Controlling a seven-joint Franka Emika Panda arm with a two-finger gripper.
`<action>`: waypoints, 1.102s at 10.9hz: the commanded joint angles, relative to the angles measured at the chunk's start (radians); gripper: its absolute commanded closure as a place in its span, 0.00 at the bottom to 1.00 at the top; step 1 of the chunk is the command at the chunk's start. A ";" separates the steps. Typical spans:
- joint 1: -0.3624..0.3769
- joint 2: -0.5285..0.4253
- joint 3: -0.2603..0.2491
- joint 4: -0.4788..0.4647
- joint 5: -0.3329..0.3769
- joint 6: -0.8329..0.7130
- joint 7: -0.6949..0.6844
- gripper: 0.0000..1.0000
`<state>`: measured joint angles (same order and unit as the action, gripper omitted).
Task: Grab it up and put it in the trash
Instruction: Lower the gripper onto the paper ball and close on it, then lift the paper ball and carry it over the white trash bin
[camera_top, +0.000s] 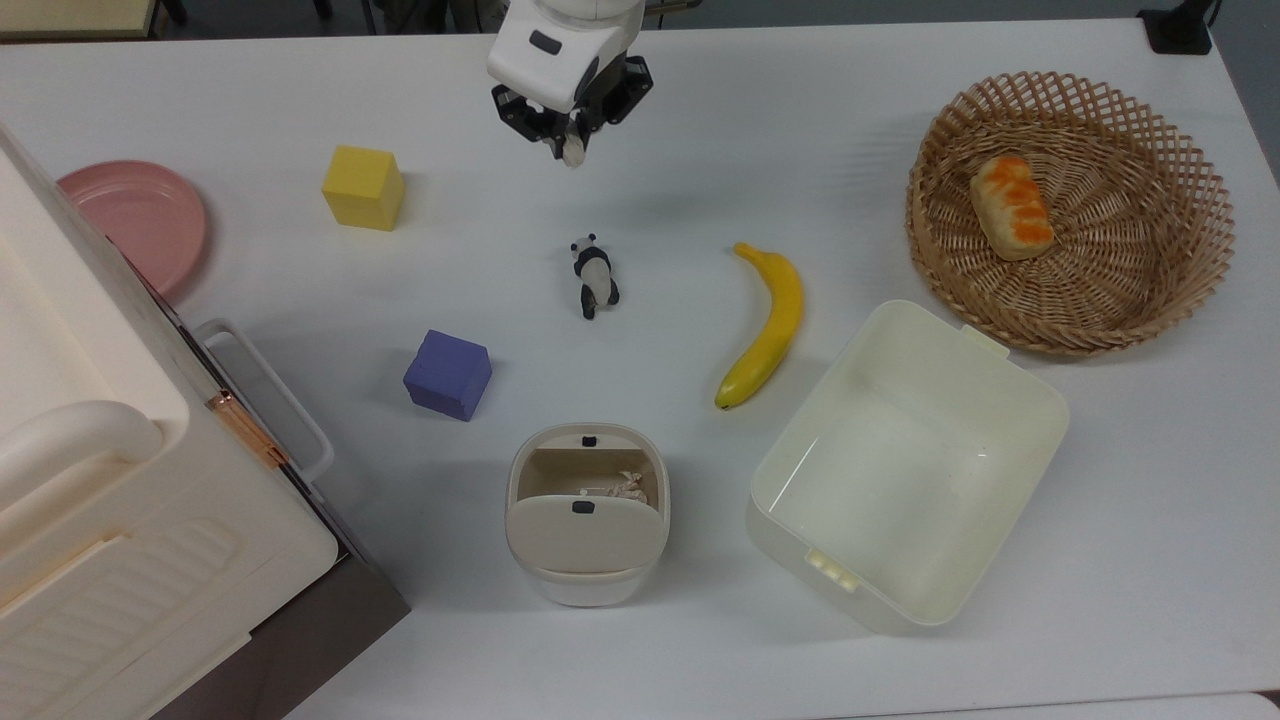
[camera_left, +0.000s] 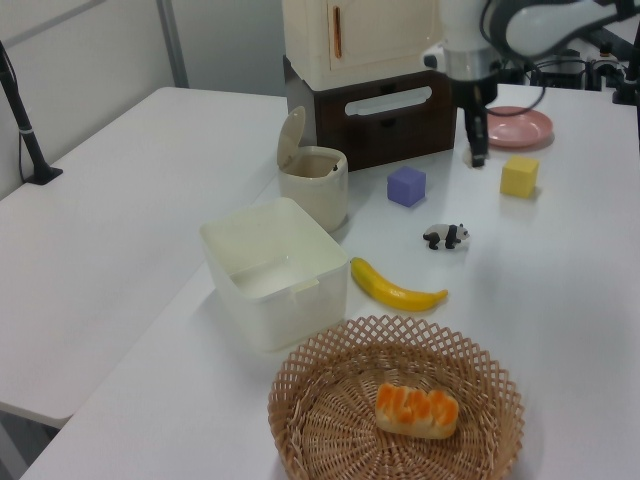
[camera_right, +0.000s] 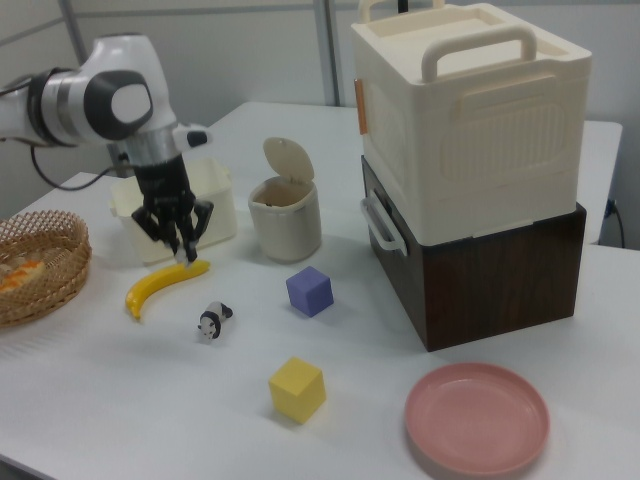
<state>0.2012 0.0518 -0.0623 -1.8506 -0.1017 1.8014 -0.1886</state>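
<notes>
My gripper (camera_top: 571, 145) hangs above the far side of the table, beyond the panda and right of the yellow cube as the top view shows them. It is shut on it, a tiny off-white wrinkly ball (camera_top: 574, 153) that peeks out between the fingertips. The right view has the gripper (camera_right: 184, 250) pointing down over the banana's end with the ball (camera_right: 186, 258) at its tip. In the left view the gripper (camera_left: 478, 152) is near the pink plate. The trash (camera_top: 587, 510), a small cream bin, stands with its flap lid up and crumpled paper inside, seen in the left view as the bin (camera_left: 313, 185).
A panda figurine (camera_top: 594, 277), a banana (camera_top: 765, 328), a yellow cube (camera_top: 363, 187) and a purple cube (camera_top: 448, 374) lie on the table. A larger cream tub (camera_top: 880, 312), a wicker basket (camera_top: 925, 200) with bread, a pink plate (camera_top: 135, 215) and a stacked storage box (camera_top: 90, 480) ring the table.
</notes>
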 joint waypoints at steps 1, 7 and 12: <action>-0.011 0.147 -0.008 0.238 0.060 -0.005 0.003 0.80; -0.022 0.341 -0.017 0.370 0.057 0.463 0.269 0.80; -0.002 0.471 -0.067 0.418 -0.058 0.777 0.483 0.77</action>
<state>0.1715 0.4537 -0.0964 -1.4942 -0.1126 2.5041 0.1931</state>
